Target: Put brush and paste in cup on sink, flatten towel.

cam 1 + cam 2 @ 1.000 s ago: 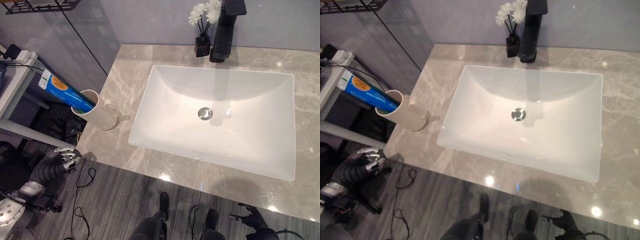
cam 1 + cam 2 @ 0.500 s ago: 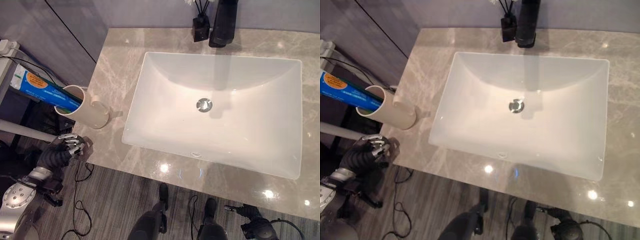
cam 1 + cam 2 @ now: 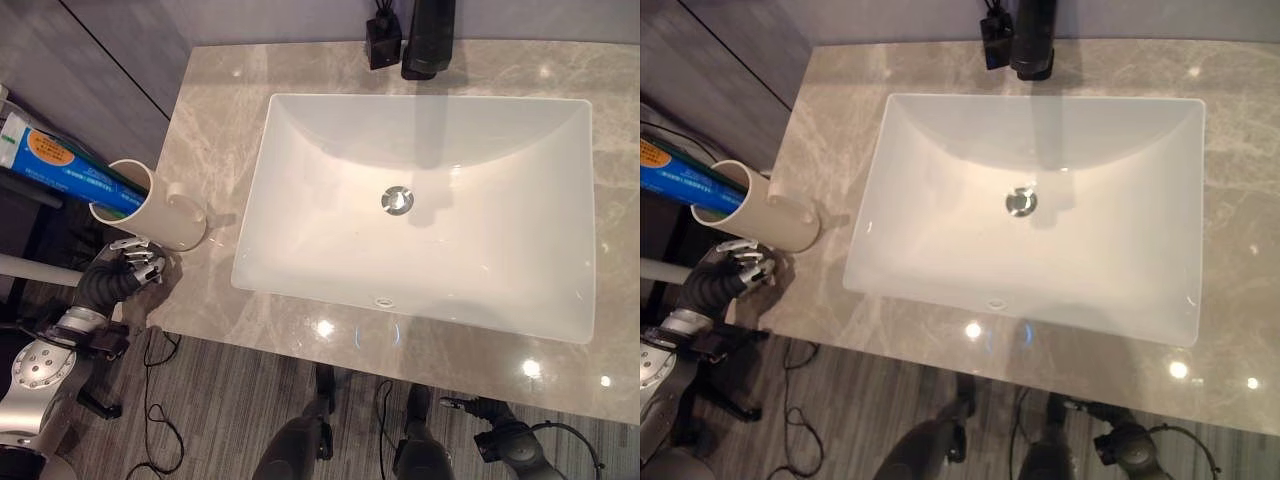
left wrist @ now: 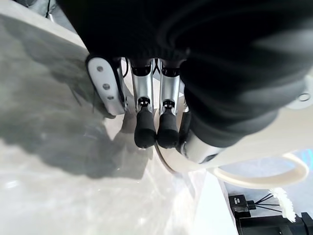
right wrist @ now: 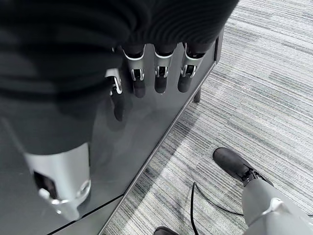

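Cup (image 3: 150,208) touching left hand (image 3: 133,262) fingers (image 4: 145,132).

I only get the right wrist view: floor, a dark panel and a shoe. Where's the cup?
Observer: The cup sits at the left edge of the counter, beside the sink.
Operator: Is anything in it?
Observer: Yes, a blue toothpaste pack sticks out of its mouth.
Operator: Where's the other hand?
Observer: The left hand is right next to the cup, fingers relaxed, holding nothing.
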